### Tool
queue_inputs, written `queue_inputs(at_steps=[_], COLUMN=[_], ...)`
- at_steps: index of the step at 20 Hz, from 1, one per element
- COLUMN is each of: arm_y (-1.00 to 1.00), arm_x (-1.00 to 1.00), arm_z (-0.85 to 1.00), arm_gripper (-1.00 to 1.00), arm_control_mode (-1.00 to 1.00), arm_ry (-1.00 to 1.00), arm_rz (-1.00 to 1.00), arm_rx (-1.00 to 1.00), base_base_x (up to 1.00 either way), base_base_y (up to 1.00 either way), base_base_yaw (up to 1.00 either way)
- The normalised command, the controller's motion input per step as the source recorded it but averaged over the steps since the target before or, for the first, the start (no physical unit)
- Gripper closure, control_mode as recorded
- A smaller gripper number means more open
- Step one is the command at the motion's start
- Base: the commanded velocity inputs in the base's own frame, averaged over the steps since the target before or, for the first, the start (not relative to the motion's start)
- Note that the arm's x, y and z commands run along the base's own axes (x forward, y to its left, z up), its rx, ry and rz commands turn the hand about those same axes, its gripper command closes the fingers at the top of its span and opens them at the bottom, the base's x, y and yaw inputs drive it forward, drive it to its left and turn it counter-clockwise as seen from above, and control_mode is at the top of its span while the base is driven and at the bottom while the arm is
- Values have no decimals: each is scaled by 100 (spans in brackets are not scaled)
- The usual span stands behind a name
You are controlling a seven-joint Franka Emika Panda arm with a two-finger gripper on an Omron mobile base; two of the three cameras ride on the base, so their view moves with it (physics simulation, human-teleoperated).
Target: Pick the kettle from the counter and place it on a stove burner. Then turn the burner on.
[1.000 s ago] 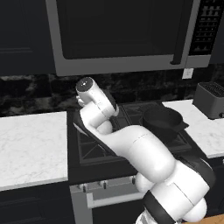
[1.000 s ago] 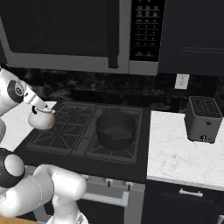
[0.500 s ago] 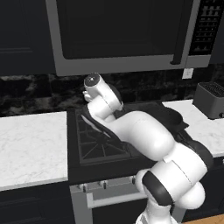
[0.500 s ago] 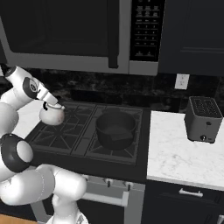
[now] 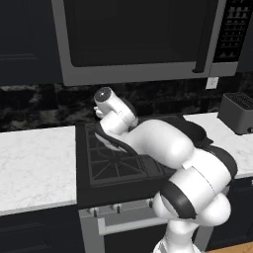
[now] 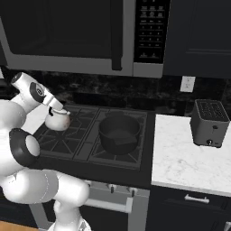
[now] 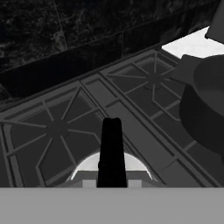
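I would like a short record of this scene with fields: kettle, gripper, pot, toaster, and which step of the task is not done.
kettle: held by its black handle, over the left side of the cooktop, in the air
gripper: shut on the kettle handle
pot: black, on the right grates
toaster: on the right counter
not done: kettle not yet set on the front-left burner; burner not turned on

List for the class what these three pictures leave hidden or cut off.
- Kettle, left base view: covered by the arm.
- Kettle underside, right base view: touching the grate or not, unclear.
- Gripper fingertips, hand view: cut off at the bottom.
- Pot, hand view: cropped by the right edge.
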Motion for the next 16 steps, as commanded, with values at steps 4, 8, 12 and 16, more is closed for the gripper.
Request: queue_inputs(at_steps=[4,8,12,16], arm_y=[0,0,0,0], arm_x=[6,0,0,0], arm_z=[-33,-35,-36,-31], arm_gripper=[100,100,100,100], arm_control_mode=[-100,-100,-100,-100], arm_ry=[0,0,0,-1], arm_rz=[0,0,0,0], arm_rx=[-1,-1,-1,-1], base_base_x=[0,0,0,0], base_base_y=[0,0,0,0], base_base_yaw=[0,0,0,0])
